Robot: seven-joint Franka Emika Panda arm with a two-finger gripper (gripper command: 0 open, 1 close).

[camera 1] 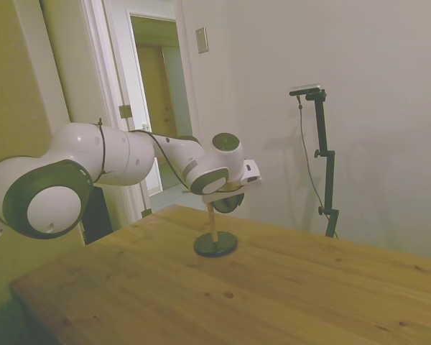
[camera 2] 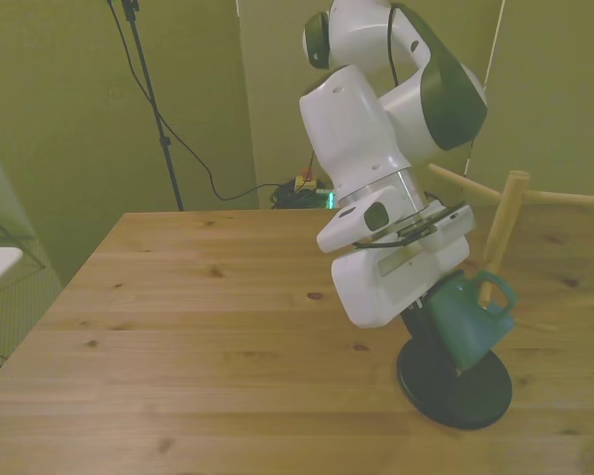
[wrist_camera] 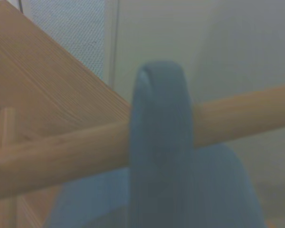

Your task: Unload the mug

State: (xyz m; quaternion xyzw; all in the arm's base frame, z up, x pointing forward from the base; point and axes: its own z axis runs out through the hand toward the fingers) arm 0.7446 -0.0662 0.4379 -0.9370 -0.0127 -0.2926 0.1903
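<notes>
We start with the table (camera 2: 178,327), which fills the lower half of the front view. On it, at the lower right of that frame, stands the wooden stand (camera 2: 502,233) on its black round base (camera 2: 455,381).

The hand (camera 2: 431,297) sits right of centre in the front view, pressed close against the mug (camera 2: 470,317), which lies just to its lower right. We cannot tell how far the hand is open or whether it grips the mug; its white housing hides that.

The mug hangs tilted, well clear of the table, its long axis slanting from upper left to lower right. In the wrist view its handle (wrist_camera: 159,137) loops over a peg (wrist_camera: 52,159), so we judge the mug must slide along that peg's length to come free.
</notes>
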